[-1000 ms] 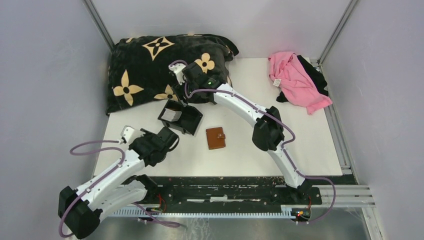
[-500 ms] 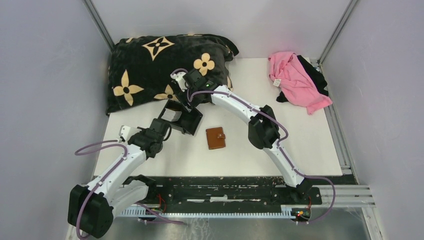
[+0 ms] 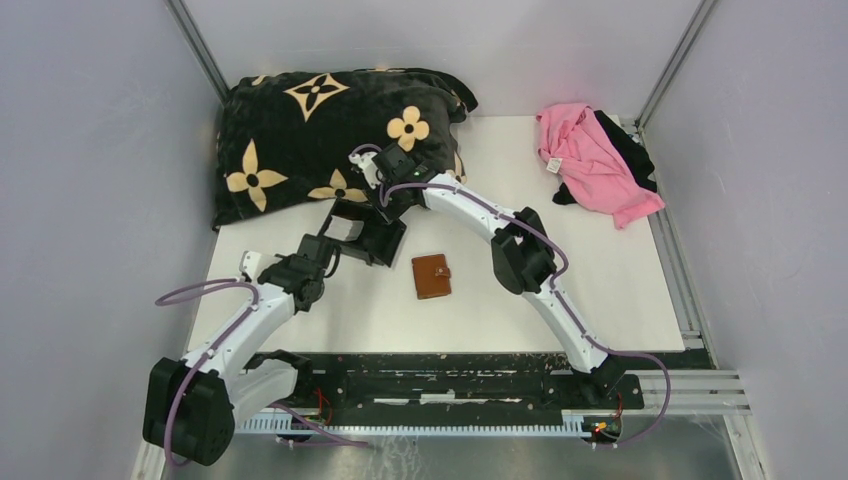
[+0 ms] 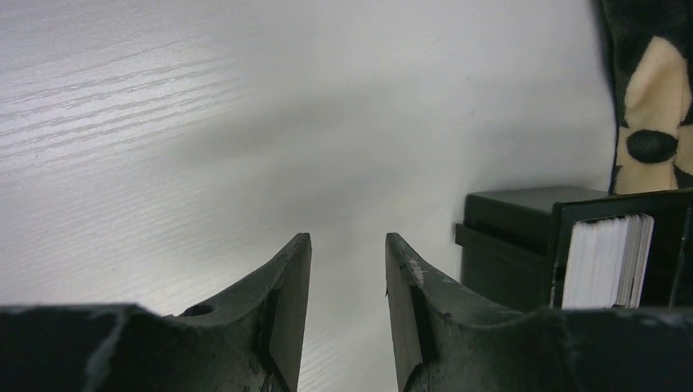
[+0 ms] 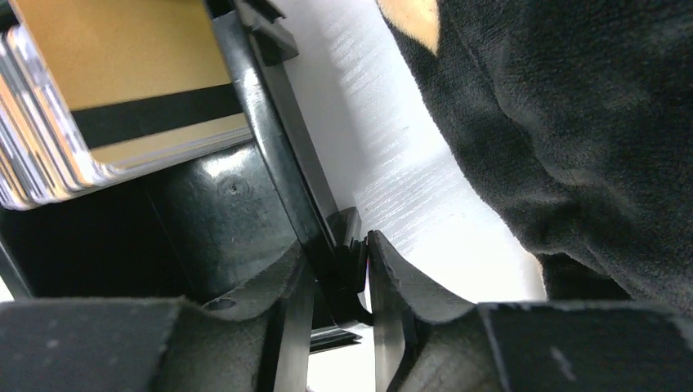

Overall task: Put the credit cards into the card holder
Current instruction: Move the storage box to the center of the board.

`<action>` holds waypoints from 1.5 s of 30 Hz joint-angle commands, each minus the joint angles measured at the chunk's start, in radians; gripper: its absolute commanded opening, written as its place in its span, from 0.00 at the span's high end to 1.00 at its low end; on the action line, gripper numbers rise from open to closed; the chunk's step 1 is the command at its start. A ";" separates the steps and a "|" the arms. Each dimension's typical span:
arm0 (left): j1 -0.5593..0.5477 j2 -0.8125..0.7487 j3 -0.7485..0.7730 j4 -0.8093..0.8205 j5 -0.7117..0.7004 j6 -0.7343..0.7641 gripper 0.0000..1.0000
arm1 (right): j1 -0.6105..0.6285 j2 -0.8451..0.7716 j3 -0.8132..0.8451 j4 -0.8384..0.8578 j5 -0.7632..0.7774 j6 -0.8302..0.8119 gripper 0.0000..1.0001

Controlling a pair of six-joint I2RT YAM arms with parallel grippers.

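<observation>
1. Plainly, the left gripper (image 4: pixel 347 245) is slack. Its fingers (image 4: pixel 290 294) stand parted over bare table (image 4: pixel 163 122) with nothing between them, at about 8 o'clock of the black plastic tray (image 4: pixel 507 245). It is probably placed there to take a card.
2. The credit cards (image 4: pixel 609 261) stand on edge as a pale stack inside that tray. The right wrist view shows the outermost one orange-tan with a dark stripe. None has reached the holder.
3. The right gripper (image 5: pixel 337 261) pinches the tray's wall at about 1 o'clock, seemingly to steady or tip it so the cards can be reached.
4. The card holder (image 3: pixel 431 276), a brown leather wallet, lies folded shut at 4 o'clock of the tray, apart from both grippers.
5. A pink cloth (image 3: pixel 590 160) lies bunched at the table's 2 o'clock corner, well away from the work.
6. From above, the right wrist hides the tray's far edge. The number of cards cannot be told, and the wallet's pockets are out of sight.
</observation>
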 commanded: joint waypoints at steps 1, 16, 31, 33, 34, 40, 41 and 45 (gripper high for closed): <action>0.017 0.023 0.014 0.036 -0.017 0.064 0.54 | -0.024 -0.052 -0.057 0.046 -0.009 0.017 0.72; 0.018 0.155 0.044 0.131 0.027 0.095 0.55 | -0.080 -0.286 -0.379 0.091 0.112 0.010 0.86; 0.016 0.307 0.114 0.351 0.126 0.218 0.58 | -0.076 -0.376 -0.537 0.039 0.268 0.099 0.71; 0.015 0.327 0.112 0.400 0.177 0.240 0.58 | -0.072 -0.384 -0.547 0.046 0.271 0.118 0.60; 0.015 0.337 0.113 0.426 0.190 0.248 0.58 | -0.069 -0.387 -0.549 0.050 0.274 0.124 0.55; 0.014 0.392 0.138 0.501 0.254 0.295 0.58 | -0.065 -0.413 -0.508 0.040 0.284 0.120 0.37; 0.014 0.400 0.143 0.513 0.264 0.303 0.58 | -0.065 -0.420 -0.499 0.043 0.280 0.115 0.36; 0.013 0.436 0.173 0.526 0.288 0.322 0.58 | -0.063 -0.439 -0.436 0.027 0.282 0.091 0.35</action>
